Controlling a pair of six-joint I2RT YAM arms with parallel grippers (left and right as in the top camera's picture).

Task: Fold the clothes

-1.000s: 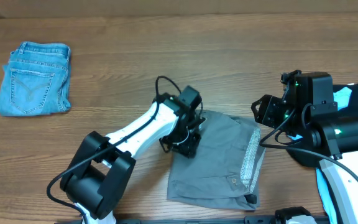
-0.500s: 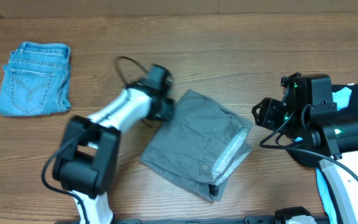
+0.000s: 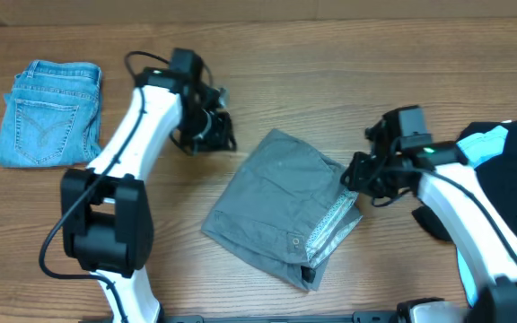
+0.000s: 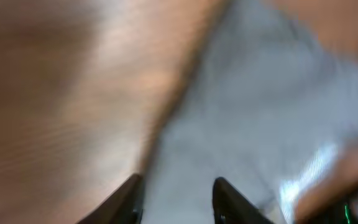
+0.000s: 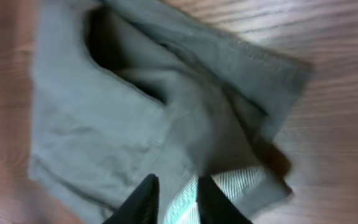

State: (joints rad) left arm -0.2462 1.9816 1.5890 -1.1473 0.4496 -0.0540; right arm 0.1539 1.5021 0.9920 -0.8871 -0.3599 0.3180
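Jeans (image 3: 48, 112) visible overhead alone.

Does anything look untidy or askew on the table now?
The grey shorts lie askew, not square to the table, and their pale lining sticks out along the right edge. The folded jeans look neat.

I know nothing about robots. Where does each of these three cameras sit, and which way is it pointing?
Overhead: fixed above the table, looking straight down; the left arm, right arm, grey shorts and folded denim show.
Left wrist: rides the left arm, looking past the left end effector at the table and blurred shorts.
Right wrist: rides the right arm, looking past the right end effector onto the shorts.
Shared: all three show the grey shorts.
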